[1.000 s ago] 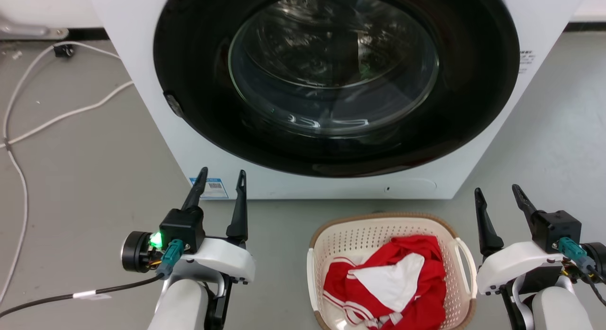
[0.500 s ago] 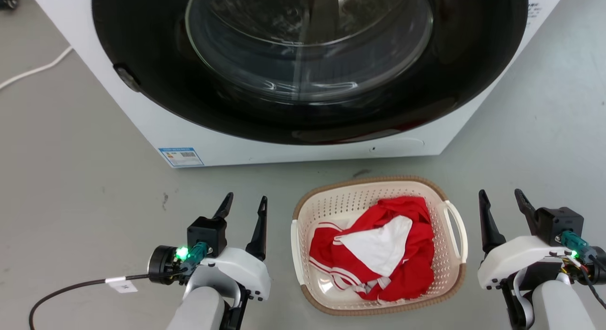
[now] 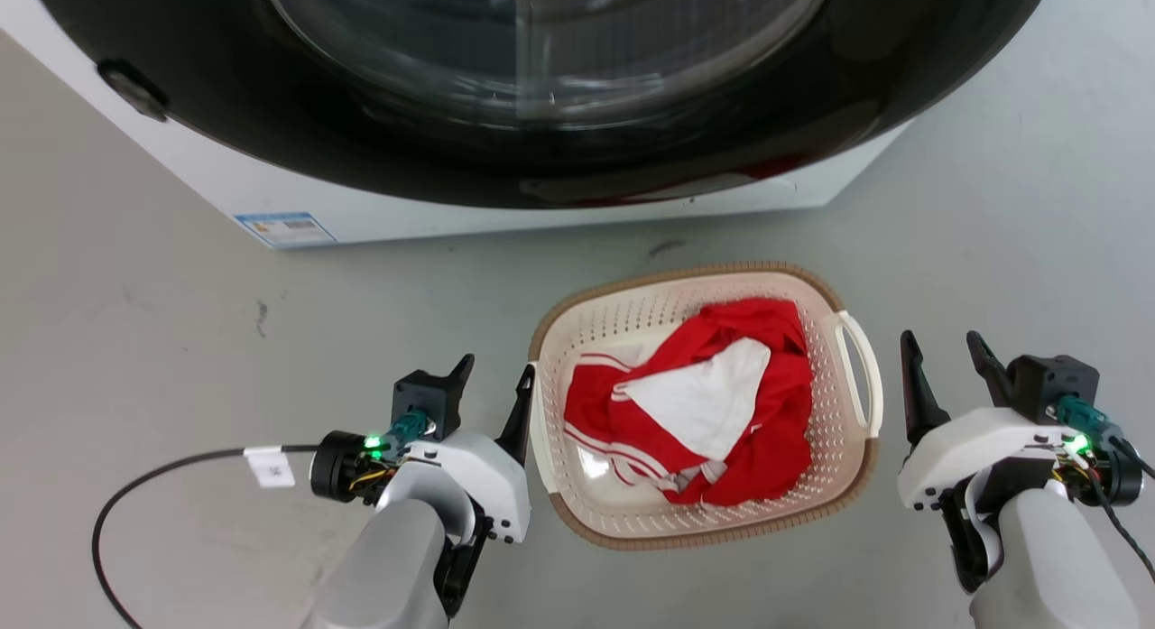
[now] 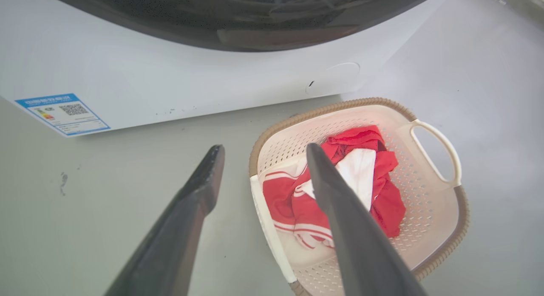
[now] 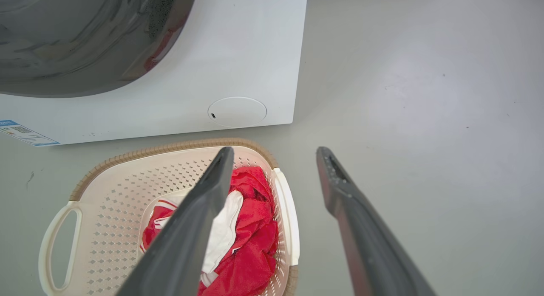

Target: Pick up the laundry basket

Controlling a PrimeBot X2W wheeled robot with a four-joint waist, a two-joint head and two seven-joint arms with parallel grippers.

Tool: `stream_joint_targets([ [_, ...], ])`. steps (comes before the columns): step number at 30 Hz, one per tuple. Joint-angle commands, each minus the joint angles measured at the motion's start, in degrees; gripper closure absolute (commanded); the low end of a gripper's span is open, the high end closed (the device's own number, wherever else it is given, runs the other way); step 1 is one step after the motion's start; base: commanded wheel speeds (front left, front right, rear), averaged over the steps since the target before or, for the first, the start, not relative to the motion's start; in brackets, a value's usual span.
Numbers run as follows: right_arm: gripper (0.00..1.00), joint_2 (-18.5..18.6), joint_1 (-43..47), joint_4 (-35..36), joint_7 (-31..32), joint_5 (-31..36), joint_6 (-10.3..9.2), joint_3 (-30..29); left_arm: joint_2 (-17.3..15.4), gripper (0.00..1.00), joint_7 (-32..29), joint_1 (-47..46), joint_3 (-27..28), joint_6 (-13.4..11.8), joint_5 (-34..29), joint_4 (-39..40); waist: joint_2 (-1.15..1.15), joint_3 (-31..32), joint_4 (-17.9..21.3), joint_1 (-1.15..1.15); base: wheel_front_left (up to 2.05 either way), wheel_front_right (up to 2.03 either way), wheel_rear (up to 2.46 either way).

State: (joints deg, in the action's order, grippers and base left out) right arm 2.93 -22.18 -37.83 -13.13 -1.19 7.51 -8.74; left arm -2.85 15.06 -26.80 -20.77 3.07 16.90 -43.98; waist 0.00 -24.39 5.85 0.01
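The laundry basket [image 3: 835,390] stands on the grey floor in front of the washer, cream and perforated with a brown rim, holding red and white clothing [image 3: 704,403]. My left gripper [image 3: 495,369] is open just left of the basket, its inner finger close beside the left handle [image 4: 267,219]. In the left wrist view that gripper [image 4: 264,147] spans this handle, one finger over the floor and one over the clothing. My right gripper [image 3: 938,337] is open a short gap right of the right handle [image 3: 857,367]. In the right wrist view it [image 5: 275,150] frames that handle [image 5: 289,211] of the basket [image 5: 119,190].
The white washer [image 3: 379,209] with its dark round door [image 3: 541,133] stands just behind the basket. A black cable [image 3: 171,467] with a white tag hangs in a loop from my left gripper, left of my left arm. Open floor lies to both sides.
The head camera has tilted down, bringing the whole basket into view. My left gripper has closed in on the basket's left side. Both grippers stay open.
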Motion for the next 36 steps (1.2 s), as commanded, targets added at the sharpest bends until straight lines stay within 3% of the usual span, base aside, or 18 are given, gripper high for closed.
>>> stream_joint_targets([
  [1, 0.00, -0.09, -1.43, -1.24, -0.41, -0.39, -0.04, -0.11, -0.05, 0.00, -0.02, -1.54, -0.70, 0.35, 0.50, -1.56, 0.00, -1.84, 0.64, -0.01, 0.00, 0.00, 0.00],
  [17, 0.00, -0.08, -14.69, -21.23, 0.20, -0.40, -0.03, 0.47, -0.05, 0.00, -11.67, -14.15, -9.33, 2.12, 9.49, -16.25, 0.00, -10.03, 2.99, -0.01, 0.00, 0.00, 0.00],
  [27, 0.00, 0.59, -22.12, -31.25, 1.34, 0.80, -0.04, 1.85, -0.06, 0.00, -16.18, -18.82, -12.96, 0.83, 14.12, -20.11, 0.00, -13.56, 3.90, -0.01, 0.00, 0.00, 0.00],
  [36, 0.00, 0.49, -26.86, -34.82, 3.71, 1.35, -0.04, 2.81, -0.06, 0.00, -18.94, -24.12, -15.19, -0.60, 16.18, -23.02, 0.00, -17.56, 5.03, -0.01, 0.00, 0.00, 0.00],
])
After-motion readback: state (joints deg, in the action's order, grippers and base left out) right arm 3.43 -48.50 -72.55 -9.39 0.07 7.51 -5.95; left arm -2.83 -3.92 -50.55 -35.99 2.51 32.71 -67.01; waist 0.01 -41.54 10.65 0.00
